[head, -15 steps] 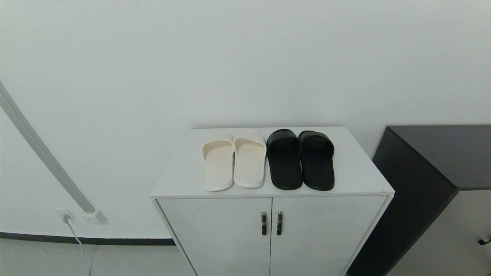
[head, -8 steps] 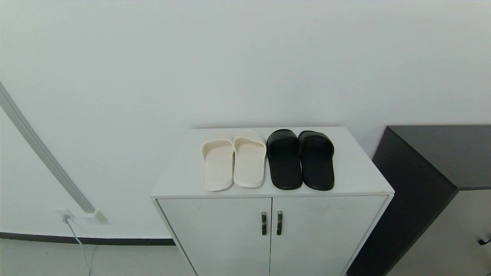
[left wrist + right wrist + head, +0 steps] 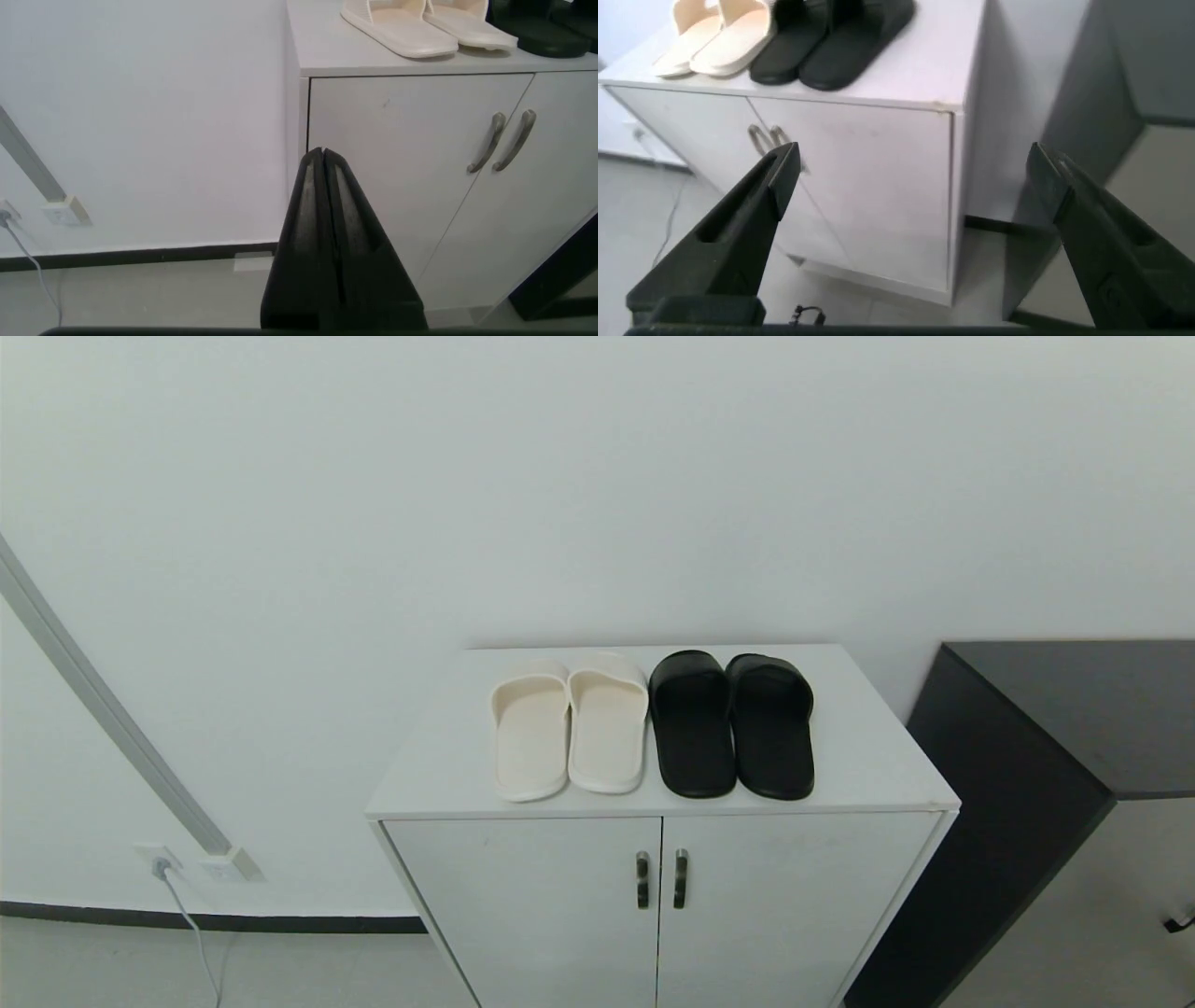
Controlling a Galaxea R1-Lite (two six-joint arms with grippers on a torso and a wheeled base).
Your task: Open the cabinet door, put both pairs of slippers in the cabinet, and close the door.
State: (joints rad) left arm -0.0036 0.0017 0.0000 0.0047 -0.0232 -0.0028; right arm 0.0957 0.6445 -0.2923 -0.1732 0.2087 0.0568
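A white cabinet point(image 3: 523, 915) stands against the wall with both doors shut and two metal handles point(image 3: 661, 878) at the centre seam. On its top lie a cream pair of slippers point(image 3: 569, 733) and, to their right, a black pair of slippers point(image 3: 733, 728). My left gripper point(image 3: 323, 159) is shut with nothing in it, low and off the cabinet's point(image 3: 411, 159) left front corner, below the cream slippers point(image 3: 425, 23). My right gripper point(image 3: 910, 177) is wide open, in front of the cabinet's point(image 3: 878, 177) right corner, away from the handles point(image 3: 771, 140) and the black slippers point(image 3: 831, 28).
A dark cabinet point(image 3: 1036, 784) stands close to the right of the white one. A wall socket with a white cable point(image 3: 182, 905) and a slanted grey cable duct point(image 3: 103, 709) are on the left wall. Bare floor lies before the doors.
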